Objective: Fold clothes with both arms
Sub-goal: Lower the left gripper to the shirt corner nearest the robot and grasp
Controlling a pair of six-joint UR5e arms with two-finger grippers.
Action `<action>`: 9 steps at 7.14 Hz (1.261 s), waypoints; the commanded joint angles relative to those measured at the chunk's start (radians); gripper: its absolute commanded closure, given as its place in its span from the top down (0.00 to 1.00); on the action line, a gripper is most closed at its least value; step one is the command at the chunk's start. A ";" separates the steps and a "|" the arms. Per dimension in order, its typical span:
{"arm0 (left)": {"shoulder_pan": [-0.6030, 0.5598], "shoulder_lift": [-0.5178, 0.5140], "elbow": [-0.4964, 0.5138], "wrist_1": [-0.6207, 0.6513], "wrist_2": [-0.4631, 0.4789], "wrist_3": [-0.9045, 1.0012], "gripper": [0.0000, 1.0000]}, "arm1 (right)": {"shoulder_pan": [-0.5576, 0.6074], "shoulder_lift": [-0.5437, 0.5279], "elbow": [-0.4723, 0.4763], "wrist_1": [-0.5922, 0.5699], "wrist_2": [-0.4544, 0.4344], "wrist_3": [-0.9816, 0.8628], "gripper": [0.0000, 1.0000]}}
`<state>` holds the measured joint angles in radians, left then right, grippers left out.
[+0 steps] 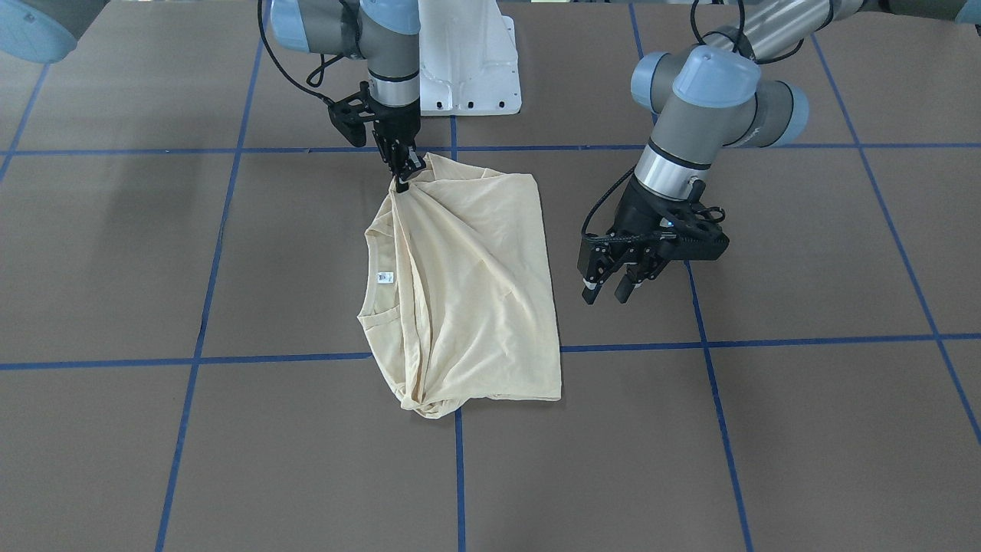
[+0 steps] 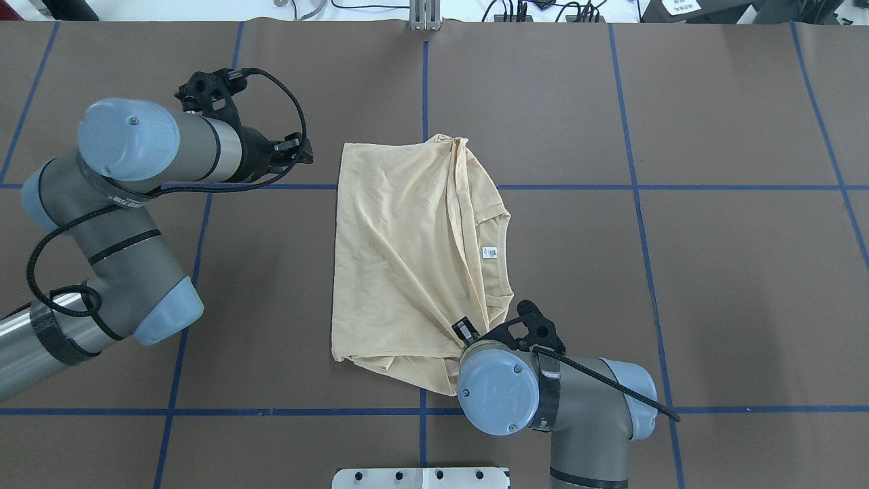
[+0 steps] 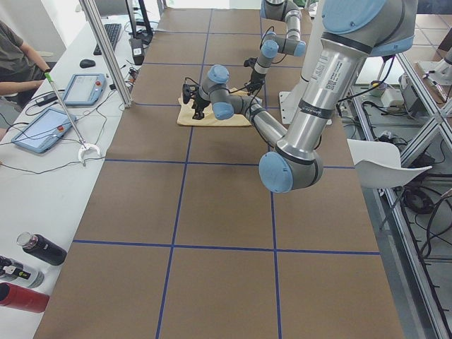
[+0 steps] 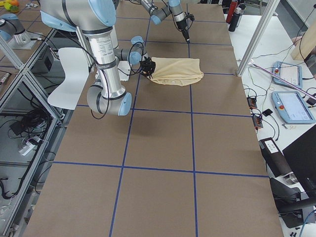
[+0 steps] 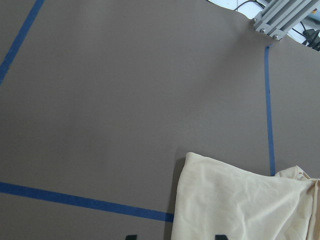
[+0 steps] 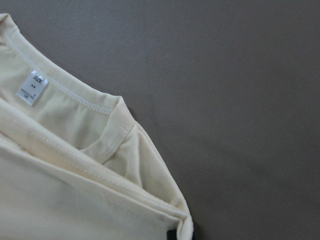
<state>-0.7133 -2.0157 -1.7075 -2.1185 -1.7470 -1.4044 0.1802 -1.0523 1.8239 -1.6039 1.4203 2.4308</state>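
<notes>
The cream-yellow T-shirt (image 1: 475, 291) lies folded in the middle of the table, its print hidden and its neck label (image 1: 385, 277) showing. It also shows in the overhead view (image 2: 400, 251) and both wrist views (image 5: 240, 200) (image 6: 75, 165). My right gripper (image 1: 402, 176) is shut on a bunched corner of the shirt at the edge nearest the robot's base, and it lifts that corner a little (image 2: 464, 331). My left gripper (image 1: 607, 291) is open and empty, hovering above the table just beside the shirt's folded side (image 2: 303, 152).
The white pedestal base (image 1: 467, 61) stands right behind the shirt. Blue tape lines (image 1: 713, 399) cross the brown table top. A side bench with tablets (image 3: 42, 131) and bottles (image 3: 39, 248), and an aluminium post (image 5: 280, 17), stand past the far edge.
</notes>
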 commanded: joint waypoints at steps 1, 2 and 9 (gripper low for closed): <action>0.000 0.009 -0.012 0.000 0.000 -0.002 0.61 | 0.013 0.012 0.006 -0.002 0.008 -0.004 0.00; 0.002 0.009 -0.014 0.000 -0.002 -0.011 0.61 | 0.015 0.012 0.032 -0.010 0.012 -0.010 0.00; 0.343 0.144 -0.191 -0.011 0.150 -0.649 0.61 | 0.012 -0.026 0.092 -0.017 0.039 -0.009 0.00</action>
<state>-0.4341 -1.8968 -1.8780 -2.1282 -1.6063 -1.9373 0.1939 -1.0722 1.9048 -1.6214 1.4587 2.4216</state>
